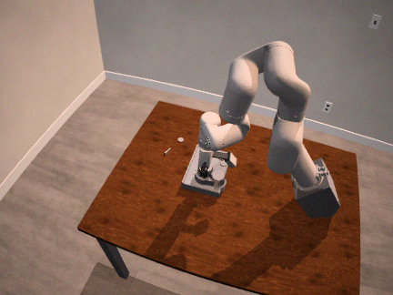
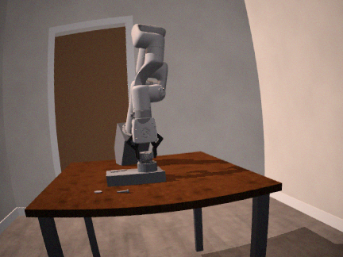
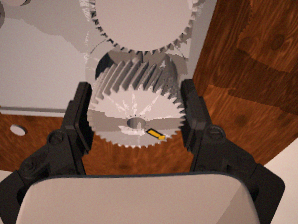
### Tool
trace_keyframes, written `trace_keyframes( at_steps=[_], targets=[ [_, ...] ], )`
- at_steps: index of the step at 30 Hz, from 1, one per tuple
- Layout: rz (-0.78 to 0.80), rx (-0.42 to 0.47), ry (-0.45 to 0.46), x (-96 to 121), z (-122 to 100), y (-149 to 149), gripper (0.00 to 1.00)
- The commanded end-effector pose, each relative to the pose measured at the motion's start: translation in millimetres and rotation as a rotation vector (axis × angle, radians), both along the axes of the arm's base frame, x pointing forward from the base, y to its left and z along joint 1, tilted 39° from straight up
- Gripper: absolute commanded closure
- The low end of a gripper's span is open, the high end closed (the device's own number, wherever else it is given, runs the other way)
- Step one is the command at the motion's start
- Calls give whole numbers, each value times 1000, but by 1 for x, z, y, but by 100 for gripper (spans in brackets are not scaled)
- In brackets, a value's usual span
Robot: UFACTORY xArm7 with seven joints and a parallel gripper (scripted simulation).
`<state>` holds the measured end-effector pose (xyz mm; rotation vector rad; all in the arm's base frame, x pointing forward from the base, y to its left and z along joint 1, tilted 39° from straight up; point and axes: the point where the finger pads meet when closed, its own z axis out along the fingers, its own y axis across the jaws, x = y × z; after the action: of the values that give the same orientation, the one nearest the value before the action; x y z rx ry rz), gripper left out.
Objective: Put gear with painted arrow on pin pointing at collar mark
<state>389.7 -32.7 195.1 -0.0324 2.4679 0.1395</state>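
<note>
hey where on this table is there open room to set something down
Widest bare wood: the near half of the table, in front of the timing case, and the stretch between case and robot base. Crowded: around the case, where the gripper holds the gear; a small disc and a bolt sit left of it.
</note>
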Motion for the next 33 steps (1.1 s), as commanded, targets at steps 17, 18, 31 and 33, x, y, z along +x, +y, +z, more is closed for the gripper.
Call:
trace_keyframes(
  at_steps=[17, 18, 31, 33],
  targets=[
    [-1, 0, -3, 3, -1, 0, 100],
    [-1, 0, -3, 3, -1, 0, 100],
    [-1, 0, -3, 4, -3, 0, 100],
    [-1, 0, -3, 4, -3, 0, 100]
  ],
)
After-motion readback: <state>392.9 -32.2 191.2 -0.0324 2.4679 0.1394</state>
